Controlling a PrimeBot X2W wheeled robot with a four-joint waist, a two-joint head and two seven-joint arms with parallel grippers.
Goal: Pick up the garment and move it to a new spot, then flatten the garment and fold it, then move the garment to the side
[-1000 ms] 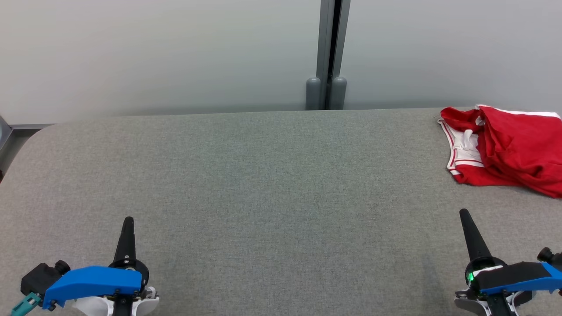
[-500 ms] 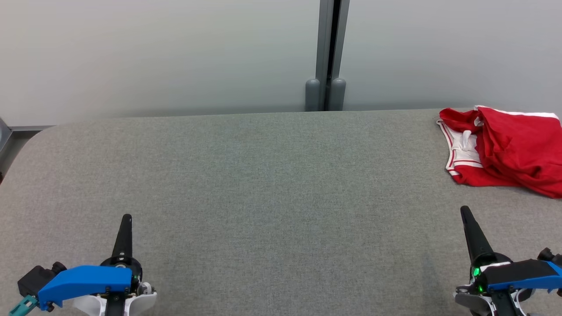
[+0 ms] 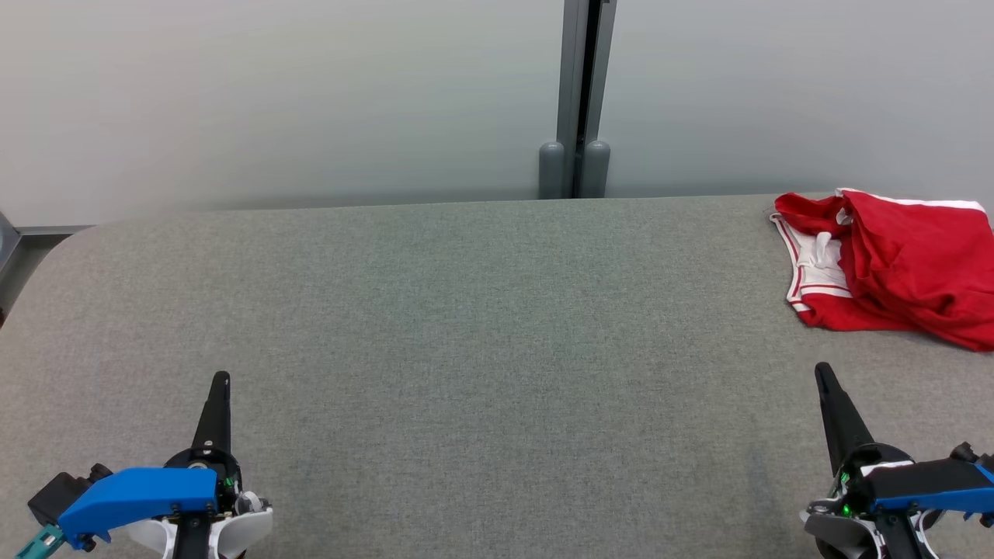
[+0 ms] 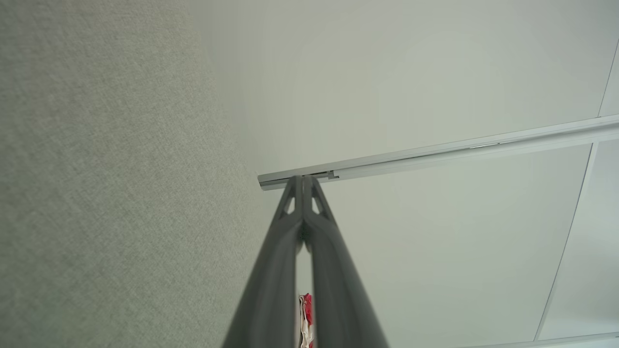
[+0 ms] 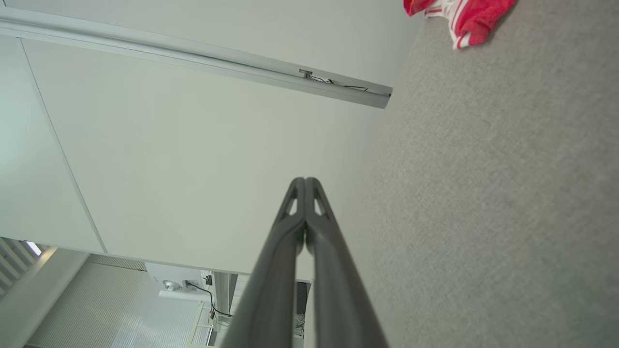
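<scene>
The red, white-trimmed garment (image 3: 893, 264) lies crumpled at the far right of the grey tabletop (image 3: 497, 310), its long axis running left to right and its striped edge facing left. Both arms hover above the near edge, fingers pointing away. The left gripper (image 3: 221, 379) and right gripper (image 3: 820, 369) are pressed together and empty. Since a second ago they have barely shifted, and the garment lies unchanged

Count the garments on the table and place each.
1. The red garment lies crumpled far right on the grey table, cut off by the view's edge; others could lie beyond.
</scene>
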